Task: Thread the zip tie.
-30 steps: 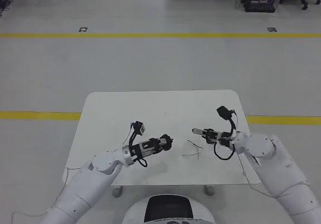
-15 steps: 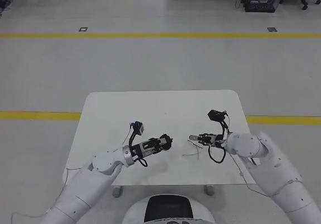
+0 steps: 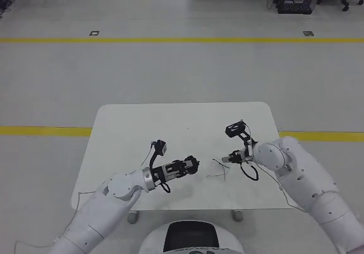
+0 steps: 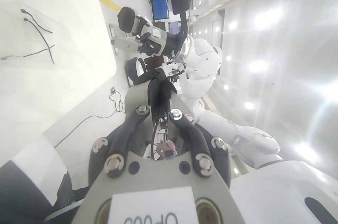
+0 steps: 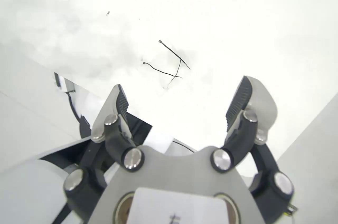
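Closing in: right gripper (image 5: 182, 84), jaws wide and empty, has swung inward and tipped down over zip ties (image 3: 218, 168) lying crossed mid-table (image 3: 137, 120); pickup looks next. Beside them, left gripper (image 3: 193, 165) edged closer, fingers pressed together, a black object held at their tips.

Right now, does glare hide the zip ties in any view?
Left wrist view: ceiling lamps flare strongly, yet away from the zip ties; right wrist view: the table glows nearly white, the ties show as dark lines; top view: even light, no glare.
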`<state>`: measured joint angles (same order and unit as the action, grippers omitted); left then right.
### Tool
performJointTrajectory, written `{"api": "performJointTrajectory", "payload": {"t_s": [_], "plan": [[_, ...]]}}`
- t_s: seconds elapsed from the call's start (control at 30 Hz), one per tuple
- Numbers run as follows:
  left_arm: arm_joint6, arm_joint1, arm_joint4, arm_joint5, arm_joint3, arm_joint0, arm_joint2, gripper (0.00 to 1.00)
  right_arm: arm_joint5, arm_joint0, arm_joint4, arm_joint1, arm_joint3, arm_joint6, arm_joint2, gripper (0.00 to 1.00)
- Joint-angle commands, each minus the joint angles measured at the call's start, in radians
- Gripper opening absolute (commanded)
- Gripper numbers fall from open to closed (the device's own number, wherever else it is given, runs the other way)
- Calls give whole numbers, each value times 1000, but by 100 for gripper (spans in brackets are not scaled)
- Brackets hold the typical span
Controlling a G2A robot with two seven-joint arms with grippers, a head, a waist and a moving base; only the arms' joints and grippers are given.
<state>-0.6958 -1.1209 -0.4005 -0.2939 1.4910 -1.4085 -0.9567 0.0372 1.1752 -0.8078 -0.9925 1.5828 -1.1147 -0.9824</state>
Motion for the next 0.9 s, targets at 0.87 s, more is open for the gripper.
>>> {"api": "performJointTrajectory", "payload": {"t_s": [0.87], "plan": [[17,16,-11,-7,41,-40,-23,0,303,-243,-60,-45,-209,-60,311,100]]}}
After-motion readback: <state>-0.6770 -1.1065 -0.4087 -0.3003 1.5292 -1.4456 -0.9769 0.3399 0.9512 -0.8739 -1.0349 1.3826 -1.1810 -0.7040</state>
